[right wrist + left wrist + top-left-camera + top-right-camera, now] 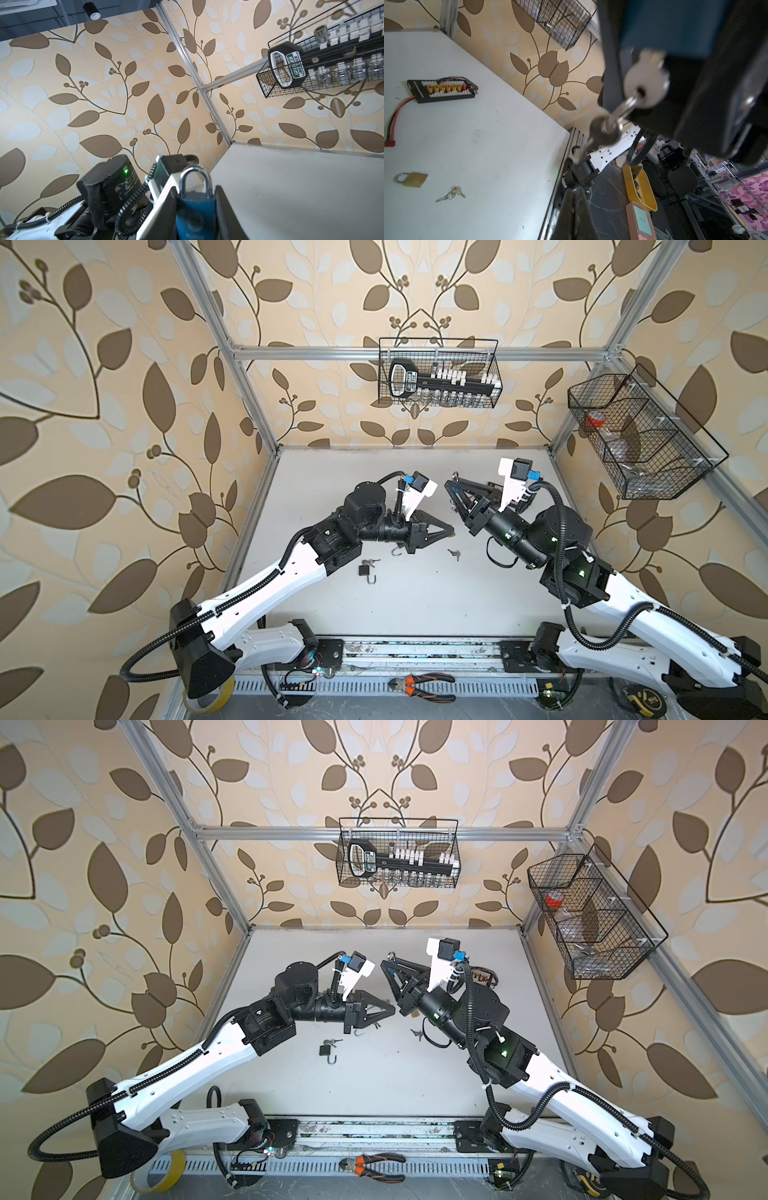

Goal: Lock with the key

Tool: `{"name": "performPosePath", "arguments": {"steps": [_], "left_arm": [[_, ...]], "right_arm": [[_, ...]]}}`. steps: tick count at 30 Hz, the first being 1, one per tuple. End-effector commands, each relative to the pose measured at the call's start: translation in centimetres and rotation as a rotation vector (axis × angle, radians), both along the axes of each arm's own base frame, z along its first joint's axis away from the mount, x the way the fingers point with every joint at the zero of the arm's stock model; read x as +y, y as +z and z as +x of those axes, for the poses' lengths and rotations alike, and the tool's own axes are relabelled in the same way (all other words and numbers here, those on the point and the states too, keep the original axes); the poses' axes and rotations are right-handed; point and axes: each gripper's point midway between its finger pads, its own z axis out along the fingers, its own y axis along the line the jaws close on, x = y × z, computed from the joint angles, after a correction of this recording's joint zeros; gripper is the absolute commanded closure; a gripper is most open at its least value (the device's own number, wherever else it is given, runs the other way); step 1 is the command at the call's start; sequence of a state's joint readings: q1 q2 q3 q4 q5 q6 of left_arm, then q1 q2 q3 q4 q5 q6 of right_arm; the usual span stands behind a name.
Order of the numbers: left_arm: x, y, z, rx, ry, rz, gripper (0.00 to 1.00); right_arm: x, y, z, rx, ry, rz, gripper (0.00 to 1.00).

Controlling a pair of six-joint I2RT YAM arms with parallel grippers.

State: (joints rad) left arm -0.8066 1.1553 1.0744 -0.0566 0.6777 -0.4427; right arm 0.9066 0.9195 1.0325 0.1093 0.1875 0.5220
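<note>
On the left of the surface (415,605) lies a black padlock (365,570), open; it is not the one in work. Above and to the right of it, the left gripper (449,531) is fully closed and, as far as I can see, holds nothing. Its tips are lower than the key (646,83) and apart from it.

From here I judge several dangers. This gripper must open before it can take the key's head. The ring (625,108) with a second key (602,129) hangs free under the head, so a pad may catch the ring instead. If the turn is not made along the key's axis, the blue padlock (195,216) may twist or slip in its grip, or the key may come out. The two grippers are also very near each other, so a bump is possible.

The right gripper (451,484), narrow, clamps the blue padlock by its two side edges, raised above the surface between the arms. The key sits in the keyhole at the padlock's base. Its long axis continues the long axis of the body. The blade goes into the body toward the shackle (208,182), and the head points away from it, seemingly downward to the surface.
</note>
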Motion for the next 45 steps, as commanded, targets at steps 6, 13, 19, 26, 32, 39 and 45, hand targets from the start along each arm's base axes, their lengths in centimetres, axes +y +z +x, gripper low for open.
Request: {"name": "performPosePath", "arguments": {"steps": [6,13,19,26,32,39,45], "left_arm": [[1.7,-0.8,-0.9,-0.037,0.04,0.036,1.0],[2.7,2.4,2.2,-0.167,0.239,-0.054,0.3],[2.1,4.5,3.0,-0.357,0.248,-0.081,0.01],[0.0,5.5,2.6,-0.448,0.174,-0.075,0.16],[0.1,6.5,4.7,-0.475,0.282,-0.092,0.29],[-0.3,7.4,4.9,-0.485,0.278,-0.114,0.41],[-0.8,7.6,4.5,-0.486,0.245,-0.124,0.6]], "right_arm": [[-2.1,1.3,0.2,-0.032,-0.074,0.001,1.0],[-1.9,0.8,0.2,0.018,-0.053,0.036,1.0],[-1.7,0.8,0.9,0.047,-0.07,0.035,1.0],[-0.6,0.7,1.0,0.068,-0.029,0.048,1.0],[-0.3,0.6,0.9,0.076,-0.013,0.056,1.0],[-0.1,0.4,0.8,0.084,-0.002,0.06,1.0],[-0.2,0.2,0.9,0.088,-0.005,0.06,1.0]]}}
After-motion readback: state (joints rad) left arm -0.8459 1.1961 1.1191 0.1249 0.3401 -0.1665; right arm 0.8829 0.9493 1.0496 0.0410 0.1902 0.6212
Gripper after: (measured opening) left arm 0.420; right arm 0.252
